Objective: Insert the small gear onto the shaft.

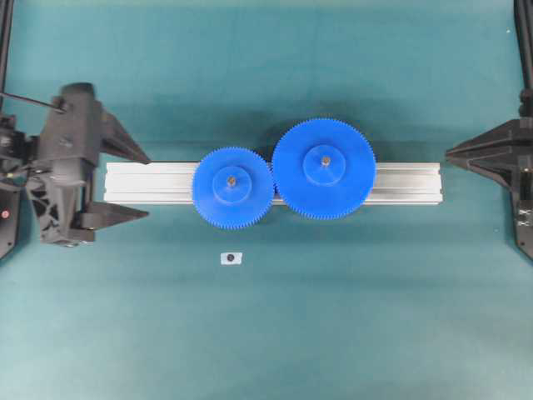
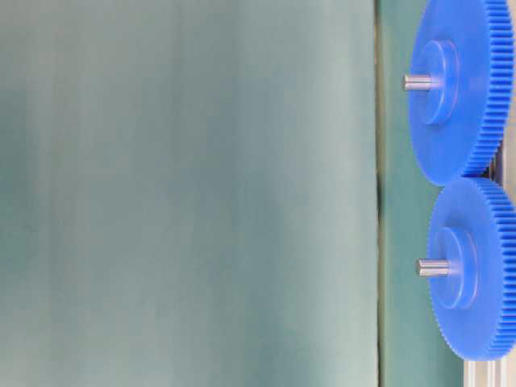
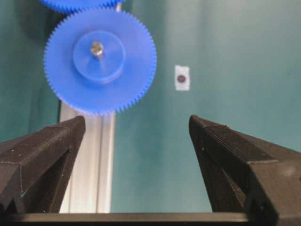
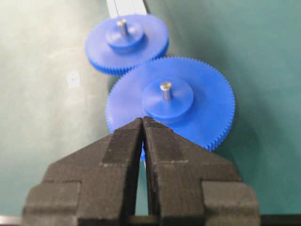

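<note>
Left wrist view: the left gripper (image 3: pixel 136 125) fills the foreground, its two black fingers (image 3: pixel 44 150) spread wide with nothing between them. Beyond the fingertips lies the small gear (image 3: pixel 100 61), seated flat on the rail (image 3: pixel 89 165), with the shaft (image 3: pixel 97 47) standing up through its hub. To the right of the gear a white tag (image 3: pixel 182 77) with a dark dot lies on the green tabletop (image 3: pixel 235 56). At the top edge, a sliver of the large gear (image 3: pixel 77 4) shows, its teeth apparently meeting those of the small gear, though the contact is cropped.

Right wrist view: the right gripper (image 4: pixel 143 123) has its fingers (image 4: pixel 122 146) pressed together, holding nothing. Just past the tips is the large gear (image 4: pixel 197 108) with its own pin (image 4: pixel 165 89); farther off, the small gear (image 4: pixel 127 44) sits on its shaft (image 4: pixel 122 26).

Overhead view: the left gripper (image 1: pixel 148 185) sits at the left end of the rail (image 1: pixel 150 182), apart from the small gear (image 1: pixel 232 187). The shaft (image 1: pixel 231 180) shows at the hub centre. The large gear (image 1: pixel 324 168) adjoins it on the right. The right gripper (image 1: pixel 450 153) is at the far right edge, well apart from both gears. The tag (image 1: pixel 231 258) lies below the small gear.

Table-level view: both gears, small gear (image 2: pixel 476 266) and large gear (image 2: pixel 459 89), appear edge to edge, pins projecting.
</note>
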Motion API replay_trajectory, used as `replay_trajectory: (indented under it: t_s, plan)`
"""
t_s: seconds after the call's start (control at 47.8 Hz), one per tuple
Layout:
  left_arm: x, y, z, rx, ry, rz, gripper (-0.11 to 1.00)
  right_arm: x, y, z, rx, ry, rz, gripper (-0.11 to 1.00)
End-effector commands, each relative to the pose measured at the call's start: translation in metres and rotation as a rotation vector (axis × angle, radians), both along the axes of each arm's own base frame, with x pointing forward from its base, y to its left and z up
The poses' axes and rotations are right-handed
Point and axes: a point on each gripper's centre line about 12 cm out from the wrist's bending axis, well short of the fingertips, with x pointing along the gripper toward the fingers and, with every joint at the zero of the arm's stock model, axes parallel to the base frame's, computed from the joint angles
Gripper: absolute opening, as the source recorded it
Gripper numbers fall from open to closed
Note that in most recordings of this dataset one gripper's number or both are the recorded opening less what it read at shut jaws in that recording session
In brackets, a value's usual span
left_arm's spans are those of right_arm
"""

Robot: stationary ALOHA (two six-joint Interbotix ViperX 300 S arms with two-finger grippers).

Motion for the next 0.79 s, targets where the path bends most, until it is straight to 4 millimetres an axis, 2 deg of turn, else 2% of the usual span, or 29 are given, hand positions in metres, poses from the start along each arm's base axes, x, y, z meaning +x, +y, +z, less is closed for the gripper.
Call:
replay_trajectory:
  t_s: [0.0, 0.293, 0.774]
  plan:
    - [-0.003, -0.002, 0.008, -0.007, -0.046, -0.005, 0.9, 0.002, 0.0, 0.004, 0.003, -0.01, 0.0, 0.11]
    - [-0.015, -0.002, 0.005, -0.02, -0.164, -0.001, 0.9, 0.002, 0.0, 0.004, 0.003, -0.01, 0.0, 0.11]
    - [-0.019, -0.002, -0.002, -0.021, -0.155, 0.0, 0.9, 0.001, 0.0, 0.0, 0.009, 0.0, -0.002, 0.11]
